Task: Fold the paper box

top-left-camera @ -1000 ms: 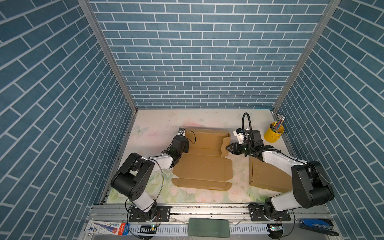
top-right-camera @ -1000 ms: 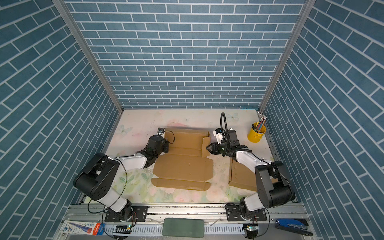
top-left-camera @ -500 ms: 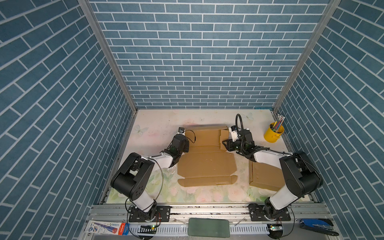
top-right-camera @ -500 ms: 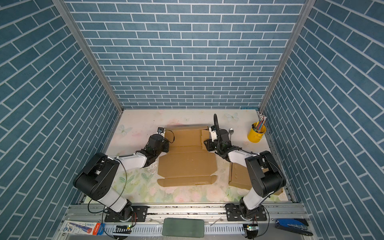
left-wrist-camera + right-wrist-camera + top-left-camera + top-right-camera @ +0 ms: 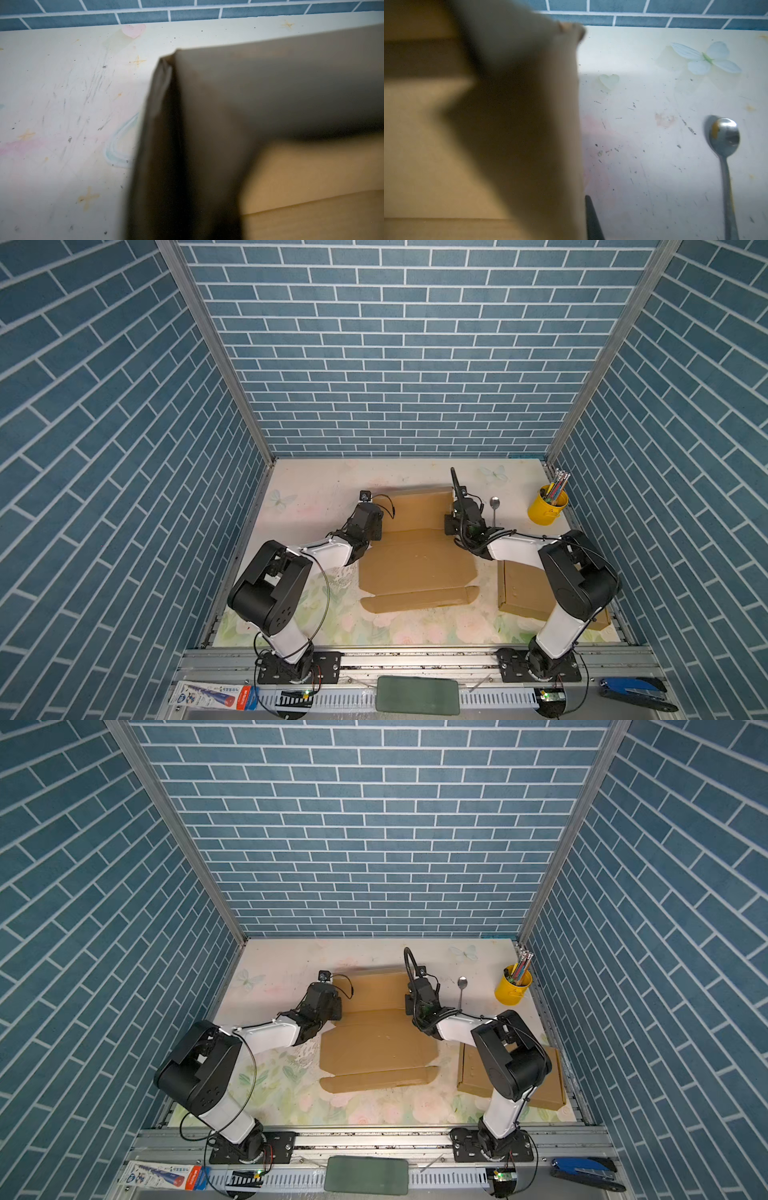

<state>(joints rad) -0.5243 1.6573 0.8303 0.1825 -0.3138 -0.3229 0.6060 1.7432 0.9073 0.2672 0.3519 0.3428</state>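
Since a second ago the right gripper (image 5: 451, 526) has swung in and clamped shut on the right side flap of the paper box (image 5: 415, 568). Nearest, the box's front flap (image 5: 419, 599) lies flat. At mid-table the left gripper (image 5: 376, 526) is closed tight, pinching the left side flap. The rear panel tilts up between the two grippers. A spoon (image 5: 494, 506) lies just beside the right gripper, and a yellow cup (image 5: 546, 510) stands farther out. Beyond the box, the table (image 5: 324, 489) is bare to the wall.

We mark, right of centre in a top view, a metal spoon (image 5: 494, 510) lying on the floral tabletop (image 5: 316, 485). Further right stands a yellow cup (image 5: 546, 512) of pencils (image 5: 557, 485). At lower right lies a flat brown carton (image 5: 519, 585). Along the bottom edge are a green pad (image 5: 417, 695), a blue tool (image 5: 627, 691) and a printed packet (image 5: 212, 695).
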